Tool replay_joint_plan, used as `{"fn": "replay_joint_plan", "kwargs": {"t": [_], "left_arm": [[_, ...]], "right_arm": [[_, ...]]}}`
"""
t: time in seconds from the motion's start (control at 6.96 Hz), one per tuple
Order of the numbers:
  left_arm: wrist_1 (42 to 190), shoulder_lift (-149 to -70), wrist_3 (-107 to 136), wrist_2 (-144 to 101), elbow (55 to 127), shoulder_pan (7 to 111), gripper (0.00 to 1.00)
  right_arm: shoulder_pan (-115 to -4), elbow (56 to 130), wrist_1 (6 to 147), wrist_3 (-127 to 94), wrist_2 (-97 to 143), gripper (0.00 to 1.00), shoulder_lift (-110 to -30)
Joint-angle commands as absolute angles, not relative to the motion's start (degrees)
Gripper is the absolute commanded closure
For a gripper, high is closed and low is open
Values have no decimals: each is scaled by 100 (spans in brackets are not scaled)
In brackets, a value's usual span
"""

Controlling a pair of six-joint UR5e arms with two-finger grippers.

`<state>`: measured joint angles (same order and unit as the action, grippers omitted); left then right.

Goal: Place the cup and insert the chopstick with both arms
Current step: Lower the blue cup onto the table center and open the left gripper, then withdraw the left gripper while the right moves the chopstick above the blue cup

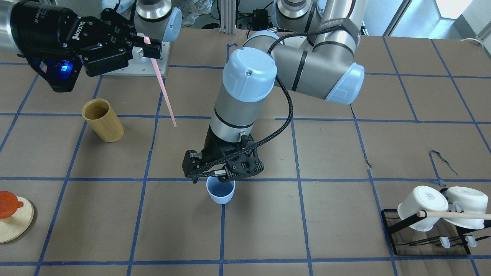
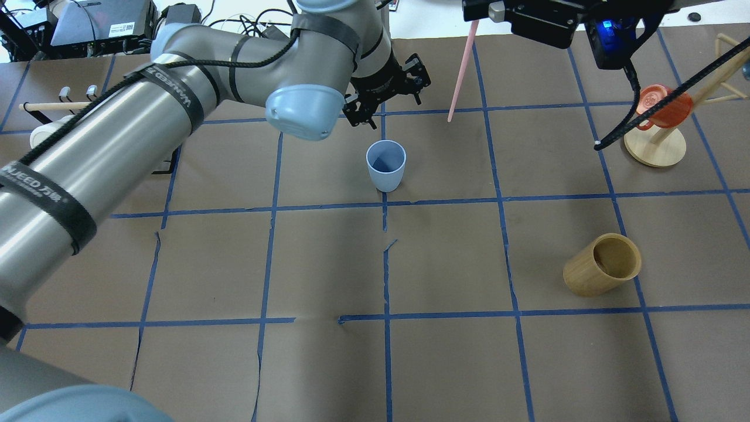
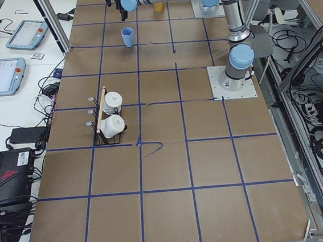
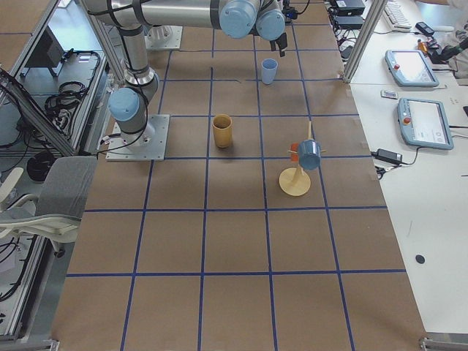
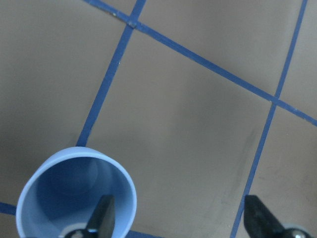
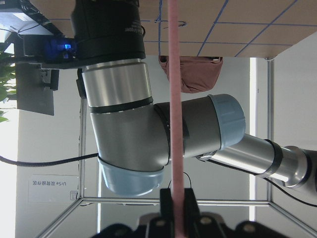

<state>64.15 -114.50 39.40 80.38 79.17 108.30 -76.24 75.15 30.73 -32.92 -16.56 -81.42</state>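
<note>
The light blue cup (image 1: 220, 193) stands upright on the table near its middle, also in the overhead view (image 2: 385, 165) and the left wrist view (image 5: 74, 198). My left gripper (image 1: 220, 177) hangs just above it, open and empty; in the left wrist view (image 5: 181, 223) one fingertip (image 5: 103, 218) is over the cup's rim and the other is well clear of it. My right gripper (image 1: 147, 46) is raised and shut on the top of the pale pink chopstick (image 1: 163, 90), which hangs slanted, its point in the air. The chopstick also shows overhead (image 2: 460, 70) and in the right wrist view (image 6: 174, 99).
A tan bamboo cylinder (image 1: 102, 119) stands on the robot's right side of the table. A round wooden stand (image 1: 15, 224) with an orange cup is beyond it. A black rack (image 1: 395, 220) with white mugs and a wooden rod sits on the robot's left.
</note>
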Motion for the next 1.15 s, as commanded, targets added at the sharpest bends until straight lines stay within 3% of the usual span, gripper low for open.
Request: {"fn": "replay_joint_plan", "kwargs": {"t": [0.0,0.29,0.57,1.01], "left_arm": [[8025,-10797,2654,8260,7840,10505,8],[9190,-10146,736,8771,8110,9978,8],[9114,-9417,-164,8797,8690,9687,8],[8344,-9001,-114,8789,9428,9633,7]], "right_arm": [[-8031,7550,4342,-4413,-1216,100,-7982],[-8383,7733,6101,-5805,-1143,100,-7841],[-8472,8067,6554,-5818,-1125,100,-7779],[-8657,8095,6653,-5818,-940,100,-7506]]}}
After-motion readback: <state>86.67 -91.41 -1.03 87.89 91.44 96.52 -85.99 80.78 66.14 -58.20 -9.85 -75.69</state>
